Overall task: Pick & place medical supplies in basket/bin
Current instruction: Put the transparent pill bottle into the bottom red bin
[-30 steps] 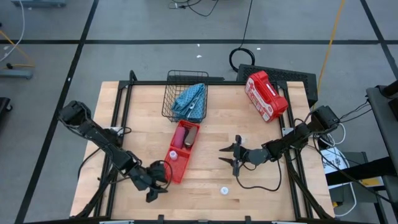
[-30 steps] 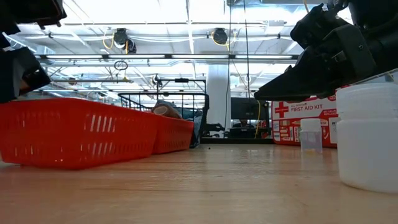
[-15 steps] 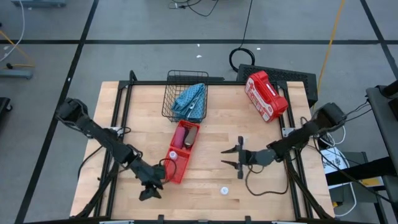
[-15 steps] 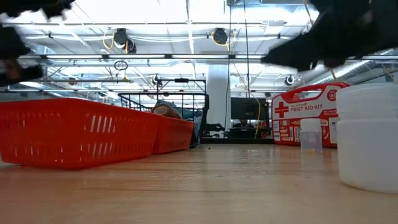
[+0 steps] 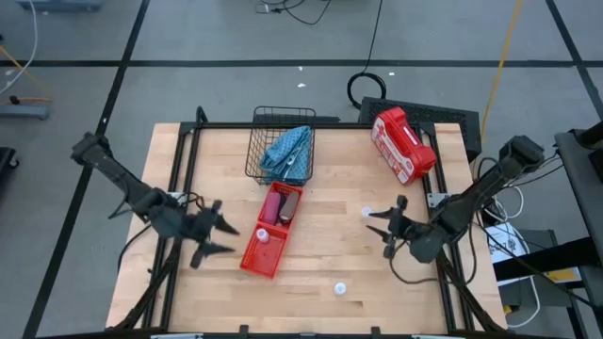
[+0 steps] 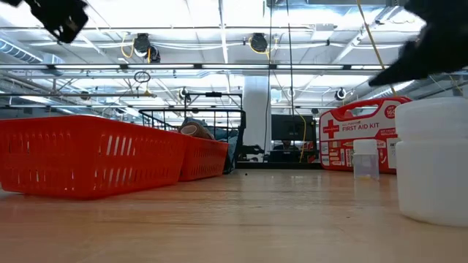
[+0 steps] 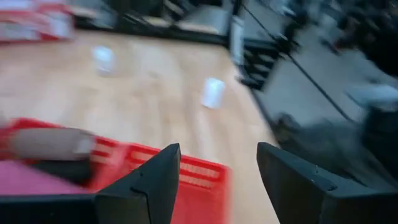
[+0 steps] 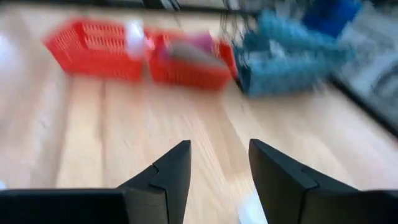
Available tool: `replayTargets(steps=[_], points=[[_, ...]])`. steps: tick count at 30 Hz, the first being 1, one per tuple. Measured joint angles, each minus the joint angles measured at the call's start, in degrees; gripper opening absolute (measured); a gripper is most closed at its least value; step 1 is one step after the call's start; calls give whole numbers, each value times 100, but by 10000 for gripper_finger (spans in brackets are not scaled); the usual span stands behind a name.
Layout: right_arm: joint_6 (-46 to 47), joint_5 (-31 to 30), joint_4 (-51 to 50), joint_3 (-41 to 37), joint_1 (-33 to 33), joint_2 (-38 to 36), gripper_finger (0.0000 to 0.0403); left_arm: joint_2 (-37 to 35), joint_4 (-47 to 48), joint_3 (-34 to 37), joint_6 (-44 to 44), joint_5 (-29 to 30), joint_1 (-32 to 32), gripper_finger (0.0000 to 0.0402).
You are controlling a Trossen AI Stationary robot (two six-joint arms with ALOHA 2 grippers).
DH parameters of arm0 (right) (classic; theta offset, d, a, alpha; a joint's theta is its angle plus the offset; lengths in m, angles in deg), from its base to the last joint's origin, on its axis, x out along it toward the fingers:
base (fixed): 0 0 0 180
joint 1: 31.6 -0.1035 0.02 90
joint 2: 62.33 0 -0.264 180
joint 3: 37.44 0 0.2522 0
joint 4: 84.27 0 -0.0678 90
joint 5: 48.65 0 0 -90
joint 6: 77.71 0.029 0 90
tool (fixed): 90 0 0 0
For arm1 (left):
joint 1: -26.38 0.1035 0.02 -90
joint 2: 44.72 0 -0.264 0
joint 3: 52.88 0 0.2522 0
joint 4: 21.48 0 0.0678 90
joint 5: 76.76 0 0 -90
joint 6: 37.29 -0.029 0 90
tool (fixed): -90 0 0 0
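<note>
A black wire basket (image 5: 278, 127) at the table's far middle holds a light-blue pouch (image 5: 288, 151). Just in front of it stand two red bins in a row. The farther bin (image 5: 283, 202) holds a pink roll (image 5: 272, 204) and a brown roll (image 7: 53, 142). The nearer bin (image 5: 254, 256) holds a white vial (image 5: 264, 235). Two more white vials stand on the wood, one (image 5: 367, 213) beside my right gripper and one (image 5: 340, 288) near the front edge. My left gripper (image 5: 224, 237) hangs open left of the nearer bin. My right gripper (image 5: 377, 231) hangs open toward the right side, holding nothing.
A red and white first-aid case (image 5: 403, 143) lies at the far right corner. In the low view the front vial (image 6: 433, 161) looms close on the right, with the other vial (image 6: 364, 159) behind it. Bare wood lies between the bins and my right gripper.
Both arms have risen and drawn back. My left gripper has gone up from the front edge toward the table's left and far side, rolling as it went. My right gripper has lifted and pulled toward the right edge. Nothing on the table has moved.
</note>
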Motion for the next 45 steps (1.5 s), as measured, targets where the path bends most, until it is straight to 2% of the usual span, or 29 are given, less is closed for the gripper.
replayTargets(steps=[2,7,12,18,22,26,37,41,45], points=[[659,223,-740,0,1,-102,141,-354,-236,337,-58,141,141,223],[2075,1073,-2189,-2,132,-228,117,-1020,-818,1043,-76,-122,595,223],[2846,1347,-2728,-119,386,-125,97,-1273,-799,1231,-142,-199,949,223],[3275,1489,-1506,-813,510,-142,87,-1272,-841,1231,-221,-177,1185,223],[2840,1904,-420,-1475,583,-99,89,-1270,-984,1231,-197,-175,1263,223],[2522,1896,502,-1926,727,14,89,-1270,-1052,1231,-219,-154,1292,223],[2286,1756,835,-2033,1253,445,72,-1270,-1215,1231,-274,-150,1303,223],[2412,1751,882,-2031,1394,523,88,-1270,-1215,1231,-422,105,1301,223],[1650,1720,1217,-2038,1399,670,123,-1270,-1213,1231,-551,511,1303,223]])
